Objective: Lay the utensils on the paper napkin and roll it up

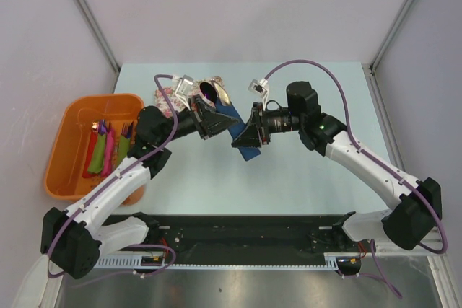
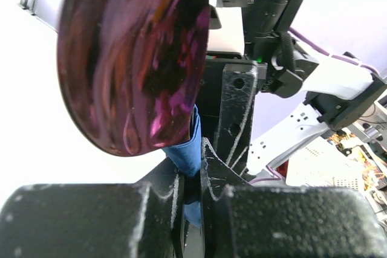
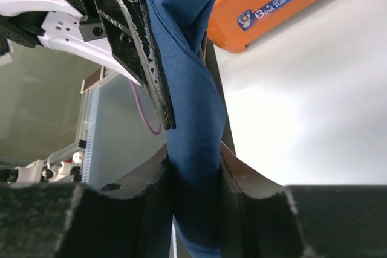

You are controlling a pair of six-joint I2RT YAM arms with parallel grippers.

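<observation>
Left jaws clenched on the rolled napkin (image 3: 193, 119), right jaws part open around it, spoon (image 2: 133, 58) projecting beyond the left; left grip likely prevents unrolling.

The spoon (image 2: 133, 58) gleams glossy purple, the paper napkin (image 3: 193, 137) is matt, the black jaws scuffed.

You have an orange tub (image 1: 58, 151) sitting on the left side of the pale blue table (image 1: 310, 185). Inside the tub lie a pink roll (image 1: 108, 151) and a green roll (image 1: 94, 158). A floral tray (image 1: 167, 99), partly hidden, lies just right of the tub's far corner.
</observation>
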